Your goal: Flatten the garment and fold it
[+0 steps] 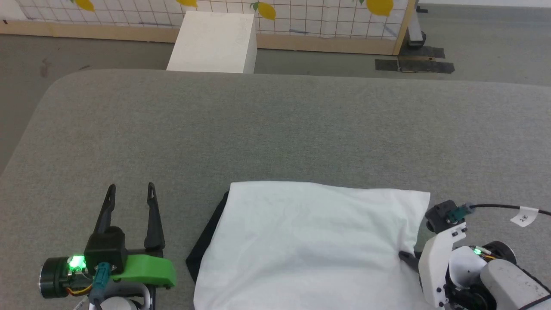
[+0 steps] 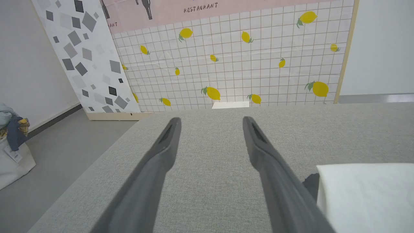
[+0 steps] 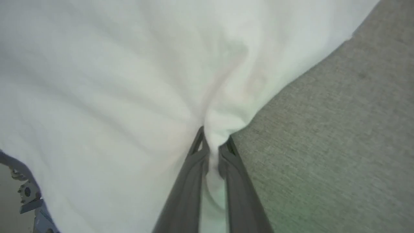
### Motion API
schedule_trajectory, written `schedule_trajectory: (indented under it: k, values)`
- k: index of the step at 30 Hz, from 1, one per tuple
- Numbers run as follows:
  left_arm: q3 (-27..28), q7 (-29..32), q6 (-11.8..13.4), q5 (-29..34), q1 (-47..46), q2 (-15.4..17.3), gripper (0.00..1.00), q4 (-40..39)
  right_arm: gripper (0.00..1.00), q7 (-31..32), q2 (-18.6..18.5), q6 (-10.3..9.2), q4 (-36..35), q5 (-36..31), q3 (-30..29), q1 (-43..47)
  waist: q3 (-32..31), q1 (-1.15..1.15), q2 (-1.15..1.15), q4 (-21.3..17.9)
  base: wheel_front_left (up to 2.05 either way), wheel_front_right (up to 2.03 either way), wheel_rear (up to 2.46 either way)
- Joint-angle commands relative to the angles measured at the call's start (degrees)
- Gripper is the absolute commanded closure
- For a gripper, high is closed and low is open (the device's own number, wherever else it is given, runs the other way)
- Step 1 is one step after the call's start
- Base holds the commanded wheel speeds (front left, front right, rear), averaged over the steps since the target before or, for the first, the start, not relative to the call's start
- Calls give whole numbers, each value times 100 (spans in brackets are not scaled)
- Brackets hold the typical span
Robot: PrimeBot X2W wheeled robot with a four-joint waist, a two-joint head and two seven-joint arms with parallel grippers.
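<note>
Garment: folded white, near right on table.
Right gripper: jaws clamped on its right edge, probably to pull a fold.
Left gripper: jaws apart, idle left.

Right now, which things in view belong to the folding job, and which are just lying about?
Job: garment, its white edge pinched in the shut right gripper; open left gripper, apart from it; grey padded table.
Lying about: white box; lemon-print panel; white bag on the floor.
</note>
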Motion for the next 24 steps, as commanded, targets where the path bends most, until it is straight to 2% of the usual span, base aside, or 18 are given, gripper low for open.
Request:
schedule_trajectory:
  k: [1, 6, 10, 19, 24]
  values:
    - [45, -26, -34, 60, 70, -66, 0, 14, 100, -61, 89, -9, 145, 29, 146, 73, -77, 0, 0, -67, 0, 0, 0]
    - [65, -26, -94, 298, 179, -100, 0, -73, 100, -568, -201, -9, -102, 99, 103, -77, -240, 0, 0, -197, 0, 0, 0]
    - [74, -26, -82, 352, 263, -150, 0, -102, 100, -669, -567, -9, -384, 221, -38, -19, -323, 0, 0, -287, 0, 0, 0]
    - [22, -26, -114, 405, 407, -203, 0, -135, 100, -538, -1519, -9, -698, 282, -830, 581, -398, 0, 0, -403, 0, 0, 0]
    - [9, -26, -121, 396, 440, -237, 0, -137, 100, -406, -1687, -9, -1293, 239, -1073, 882, -402, 0, 0, -428, 0, 0, 0]
